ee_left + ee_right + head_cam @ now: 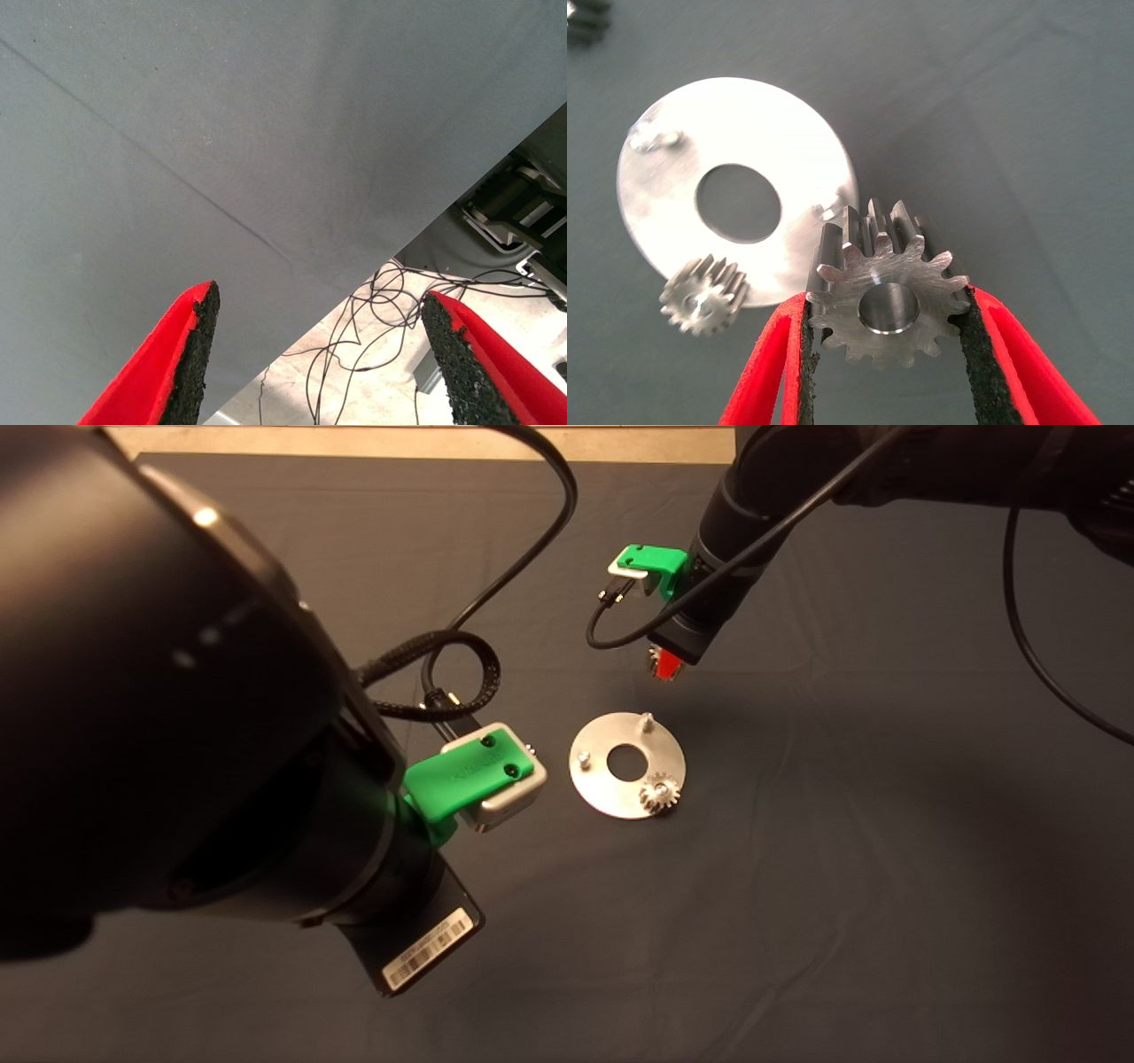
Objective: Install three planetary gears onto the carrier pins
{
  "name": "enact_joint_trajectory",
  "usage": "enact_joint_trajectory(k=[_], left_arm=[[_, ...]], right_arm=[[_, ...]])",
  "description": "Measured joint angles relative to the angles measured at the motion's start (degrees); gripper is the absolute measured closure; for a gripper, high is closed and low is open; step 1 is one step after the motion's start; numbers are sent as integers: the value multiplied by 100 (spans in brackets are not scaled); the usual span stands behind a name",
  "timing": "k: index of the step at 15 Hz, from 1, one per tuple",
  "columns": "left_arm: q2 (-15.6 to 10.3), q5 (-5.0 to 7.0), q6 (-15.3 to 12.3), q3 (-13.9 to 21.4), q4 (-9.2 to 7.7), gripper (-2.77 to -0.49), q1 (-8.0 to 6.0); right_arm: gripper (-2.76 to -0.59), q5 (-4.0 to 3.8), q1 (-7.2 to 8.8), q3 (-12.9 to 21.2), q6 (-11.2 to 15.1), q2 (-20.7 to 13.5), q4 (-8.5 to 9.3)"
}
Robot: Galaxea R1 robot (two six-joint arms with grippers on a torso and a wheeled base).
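A shiny round disc (pixel 611 784) with a large central hole lies mid-mat. One planetary gear (pixel 660 793) sits on its near-right carrier pin. Two carrier pins stand bare, one at the far side (pixel 648 721) and one at the left (pixel 584 758). My right gripper (pixel 664 666) hovers just beyond the disc's far edge, shut on a second planetary gear (pixel 886 297) held by its toothed sides, bore facing the wrist camera. In the right wrist view the seated gear (pixel 704 295) and a bare pin (pixel 656 137) show on the disc (pixel 735 124). My left gripper (pixel 319 354) is open over bare mat, left of the disc.
The left arm's bulky black body (pixel 177 717) and green wrist mount (pixel 469 775) cover the mat left of the disc. Black cables (pixel 496 584) loop above the mat. A dark toothed shape (pixel 585 22) shows at the right wrist view's corner. Beyond the mat edge lie floor cables (pixel 381 310).
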Motion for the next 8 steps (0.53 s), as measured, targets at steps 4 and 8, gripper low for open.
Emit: enact_joint_trajectory(k=[4, 8], left_arm=[[0, 2, 0, 0, -2, -162, 0], [0, 0, 0, 0, -2, -162, 0]], right_arm=[[-92, -23, -51, 27, -3, 1, 7], [-93, -23, -187, 30, -3, 0, 7]])
